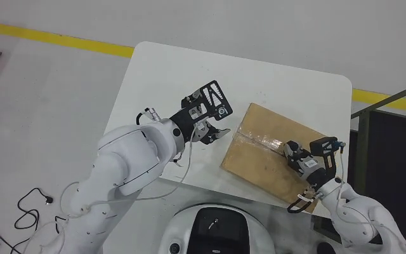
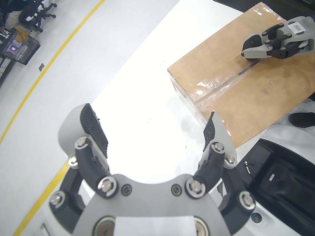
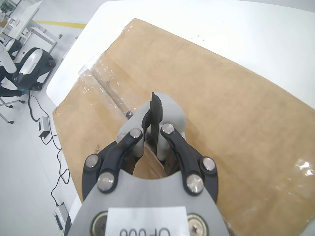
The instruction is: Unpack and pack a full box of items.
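Observation:
A closed brown cardboard box (image 1: pixel 257 155) lies on the right half of the white table (image 1: pixel 190 70), with clear tape along its centre seam (image 3: pixel 108 87). My right gripper (image 3: pixel 155 100) is shut, its tips pressed down on that seam near the middle of the lid; the same gripper (image 2: pixel 247 55) appears in the left wrist view, and the top view has it (image 1: pixel 290 151) over the box. My left gripper (image 2: pixel 150 117) is open and holds nothing. It hangs over the bare table just beside the box's taped end (image 2: pixel 194 99), and in the top view this gripper (image 1: pixel 213 134) sits left of the box.
The table's left and far parts are bare. A dark green frame (image 1: pixel 380 111) stands just past the table's right edge. A yellow line (image 1: pixel 63 39) runs along the floor behind the table. Cables and power bricks (image 3: pixel 44 126) lie on the floor.

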